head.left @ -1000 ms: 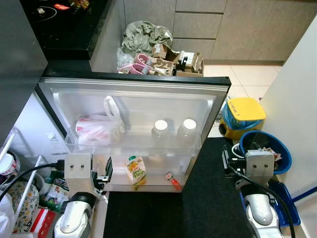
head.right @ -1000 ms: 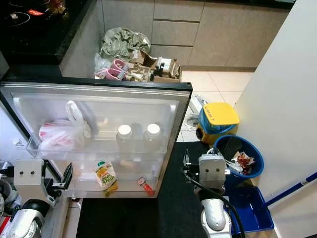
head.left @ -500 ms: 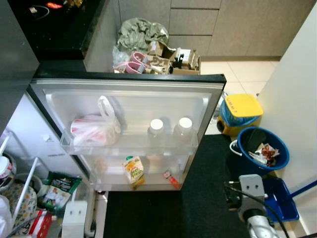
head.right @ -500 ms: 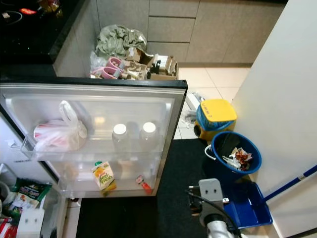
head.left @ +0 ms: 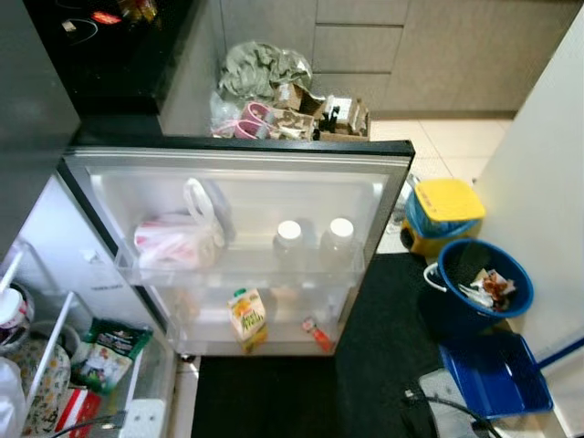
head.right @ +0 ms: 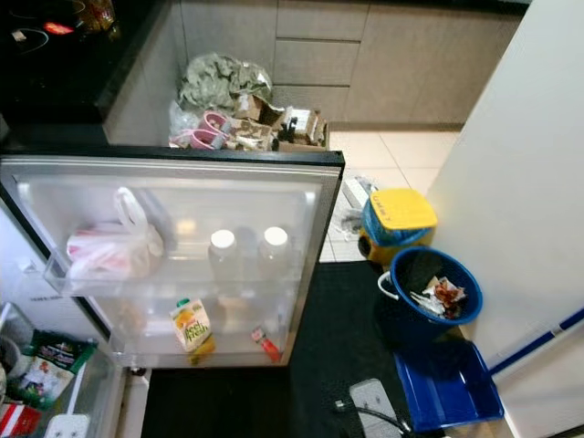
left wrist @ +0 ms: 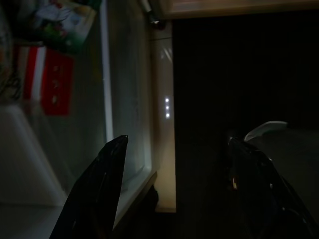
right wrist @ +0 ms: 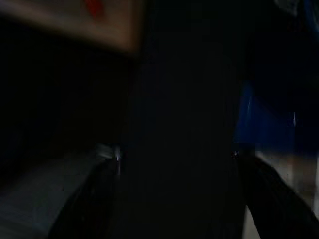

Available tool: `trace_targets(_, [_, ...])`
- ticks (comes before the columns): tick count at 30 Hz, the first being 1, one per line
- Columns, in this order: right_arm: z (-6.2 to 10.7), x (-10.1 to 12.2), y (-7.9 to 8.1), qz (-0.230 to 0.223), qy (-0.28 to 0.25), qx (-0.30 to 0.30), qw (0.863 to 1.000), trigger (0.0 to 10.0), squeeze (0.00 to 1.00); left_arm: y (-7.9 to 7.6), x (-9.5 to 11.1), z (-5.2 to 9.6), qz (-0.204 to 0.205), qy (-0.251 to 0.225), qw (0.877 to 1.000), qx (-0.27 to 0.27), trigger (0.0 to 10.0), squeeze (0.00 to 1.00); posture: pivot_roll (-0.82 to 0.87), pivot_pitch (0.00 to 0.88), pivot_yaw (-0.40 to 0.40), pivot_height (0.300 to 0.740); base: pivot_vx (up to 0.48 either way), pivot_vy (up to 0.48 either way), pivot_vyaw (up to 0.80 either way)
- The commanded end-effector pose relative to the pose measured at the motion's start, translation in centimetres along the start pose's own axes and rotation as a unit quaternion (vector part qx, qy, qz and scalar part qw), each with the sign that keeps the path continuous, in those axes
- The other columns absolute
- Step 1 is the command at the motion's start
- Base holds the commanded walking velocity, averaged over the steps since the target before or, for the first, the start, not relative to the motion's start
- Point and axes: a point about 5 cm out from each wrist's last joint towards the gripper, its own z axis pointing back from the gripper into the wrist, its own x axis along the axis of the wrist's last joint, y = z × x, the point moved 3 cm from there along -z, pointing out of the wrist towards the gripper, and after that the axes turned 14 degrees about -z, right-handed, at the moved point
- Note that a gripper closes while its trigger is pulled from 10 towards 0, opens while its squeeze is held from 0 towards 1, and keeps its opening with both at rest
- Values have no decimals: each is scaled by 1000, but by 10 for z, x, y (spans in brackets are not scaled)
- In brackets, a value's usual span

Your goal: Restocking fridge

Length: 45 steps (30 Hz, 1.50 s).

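Note:
The fridge door stands wide open before me. Its upper shelf holds a red-and-white plastic bag and two white-lidded jars. On the lower shelf stand a juice carton and a small red packet. A green packet lies in the fridge body at my left. My left gripper hangs low and open beside the fridge's bottom drawer, holding nothing. My right gripper is open too, over the dark mat, in a very dark view.
A black mat lies before the door. To the right stand a yellow-lidded bin, a blue bucket with rubbish and a blue dustpan against a white wall. Bags and boxes pile up behind the door.
Both arms have dropped from in front of the door to the bottom edge of the head views. The camera has shifted a little.

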Motion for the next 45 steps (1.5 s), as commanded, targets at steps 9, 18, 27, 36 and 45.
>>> trace_targets(9, [-2,1,1,10,-1,1,1000,10000,0,-4,-26,-1,-18,62,998,-18,10000,0,20,0,-51,740,0,0,0])
trace_targets(18, [-5,11,0,8,-12,-1,1000,10000,0,0,-33,-1,-28,82,996,-21,10000,0,25,0,-51,740,0,0,0])
trace_targets(27, [-4,6,2,19,-4,-1,1000,10000,0,-1,-34,-1,-46,83,995,-21,10000,0,26,0,-53,740,0,0,0])
trace_targets(36, [-4,6,0,20,-4,-4,1000,10000,0,-2,-31,-3,-56,79,995,-21,10000,0,23,0,-53,740,0,-198,0])
trace_targets(45, [-4,3,3,21,-2,-3,1000,10000,0,-2,-31,-2,-59,78,995,-19,10000,0,21,6,-52,740,0,-399,0])
